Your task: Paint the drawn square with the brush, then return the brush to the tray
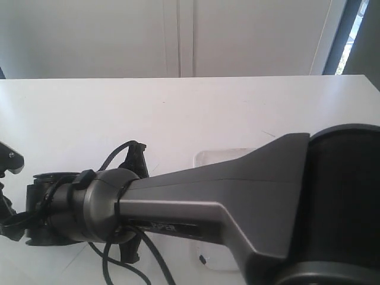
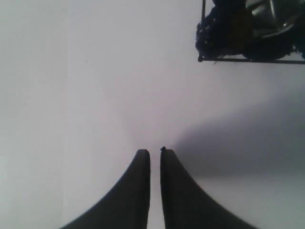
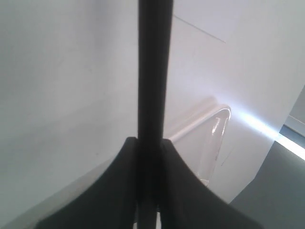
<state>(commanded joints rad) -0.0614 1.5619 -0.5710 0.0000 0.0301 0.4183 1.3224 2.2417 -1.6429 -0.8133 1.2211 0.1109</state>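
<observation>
Keeping strokes short and inside the thin black outline should suit the drawn square (image 2: 252,31), streaked dark blue, near the left gripper (image 2: 155,151), whose jaws are closed and empty. The right gripper (image 3: 148,140) jaws clamp the slim black brush (image 3: 153,71). The glossy tray (image 1: 222,157) sits nearby on the white bench (image 1: 178,107).

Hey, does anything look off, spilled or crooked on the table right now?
Only one thing: dark blue paint seems to bulge slightly past one edge of the drawn square, seen by the left wrist camera. The brush sits straight in the right gripper.
</observation>
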